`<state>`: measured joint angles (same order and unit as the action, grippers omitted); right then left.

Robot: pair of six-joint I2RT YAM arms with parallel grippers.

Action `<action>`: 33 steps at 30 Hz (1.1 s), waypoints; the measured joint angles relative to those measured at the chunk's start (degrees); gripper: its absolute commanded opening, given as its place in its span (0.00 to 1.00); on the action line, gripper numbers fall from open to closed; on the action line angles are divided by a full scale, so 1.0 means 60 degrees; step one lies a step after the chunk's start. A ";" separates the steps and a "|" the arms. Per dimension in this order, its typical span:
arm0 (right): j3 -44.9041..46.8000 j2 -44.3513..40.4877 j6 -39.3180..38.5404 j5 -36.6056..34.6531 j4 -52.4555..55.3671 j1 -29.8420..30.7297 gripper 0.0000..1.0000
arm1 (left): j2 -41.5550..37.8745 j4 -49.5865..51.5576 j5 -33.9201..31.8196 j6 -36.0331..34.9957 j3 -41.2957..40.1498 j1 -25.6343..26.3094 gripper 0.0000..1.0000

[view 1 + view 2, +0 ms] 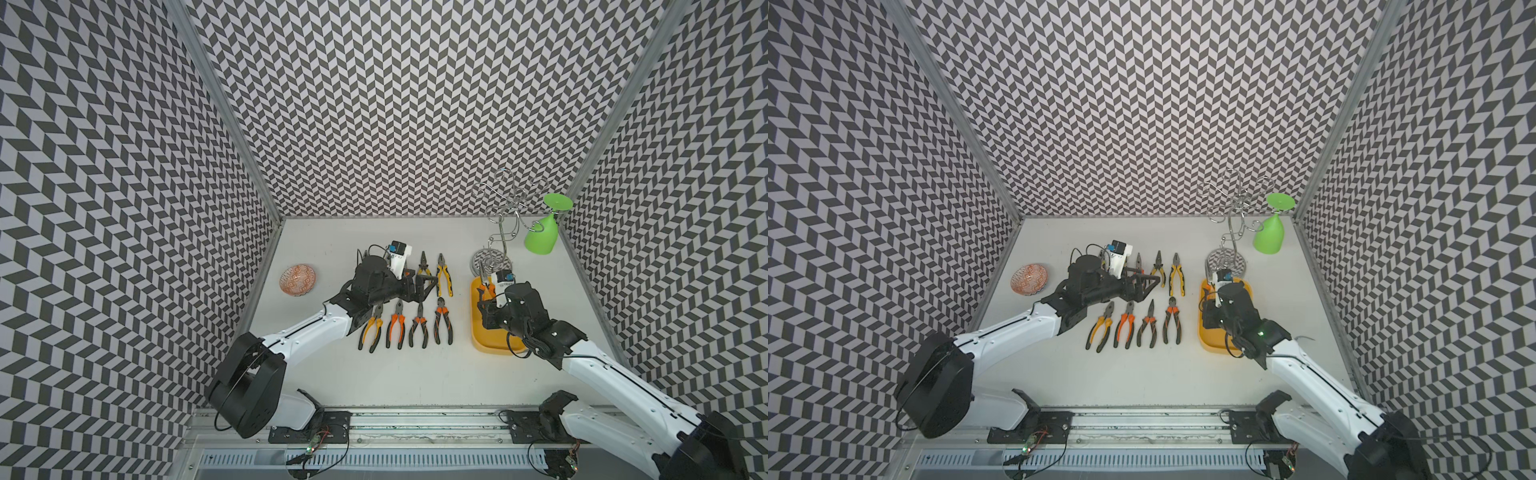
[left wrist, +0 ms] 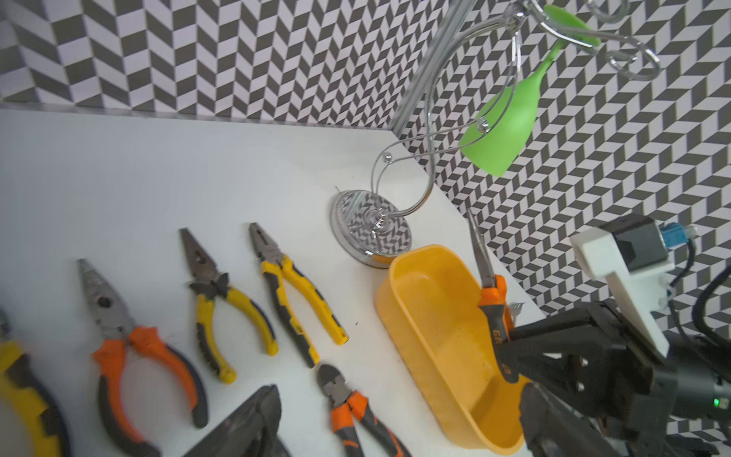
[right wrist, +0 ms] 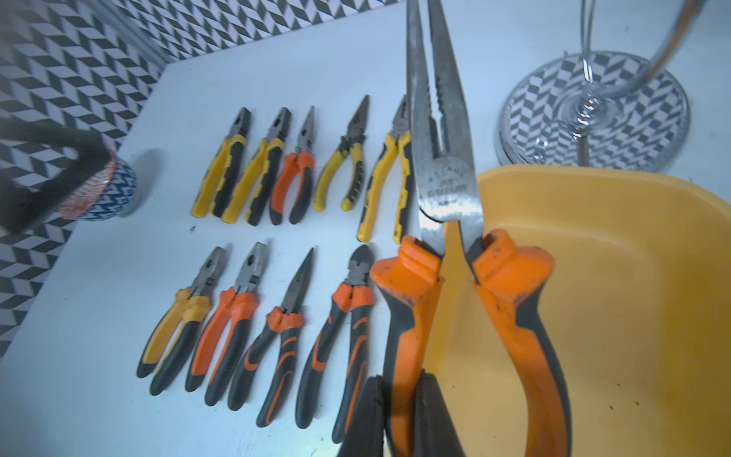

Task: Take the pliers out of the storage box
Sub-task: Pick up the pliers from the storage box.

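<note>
1. Nine pliers (image 3: pixel 285 166) lie in two rows on the table (image 3: pixel 99 277), yellow- or orange-handled.
2. We find long-nose pliers (image 3: pixel 443 186) clamped in the right gripper (image 3: pixel 401 413) above the yellow storage box (image 3: pixel 601 221).
3. We note the left gripper (image 1: pixel 424 286) spread apart, its arm masking far-row pliers in both top views.

Left claw (image 1: pixel 426 287) wide open, arm outstretched; right claw (image 3: pixel 401 415) tight on the pliers (image 3: pixel 445 186).

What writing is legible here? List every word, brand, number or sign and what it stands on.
Stamped mark on the joint of the long-nose pliers held in the right gripper: too blurred to read.
Orange letters on their black handle, left wrist view: too small to read.
No other text shows.
</note>
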<state>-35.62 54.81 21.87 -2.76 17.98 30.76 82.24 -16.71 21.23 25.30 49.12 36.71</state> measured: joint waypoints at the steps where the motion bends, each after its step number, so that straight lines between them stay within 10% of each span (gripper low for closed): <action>1: -0.0004 -0.0087 -0.0025 0.0007 -0.0142 0.0076 0.00 | 0.0171 -0.0310 -0.0076 0.0168 0.0106 0.0229 0.97; 33: 0.0029 -0.0510 -0.0772 0.0171 -0.1861 0.0605 0.00 | 0.3490 -0.2120 0.0707 0.2371 0.3228 0.1402 0.20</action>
<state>-35.44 51.75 17.23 -1.74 6.81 34.39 103.18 -29.43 25.47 39.53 68.49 45.12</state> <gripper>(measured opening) 0.136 0.273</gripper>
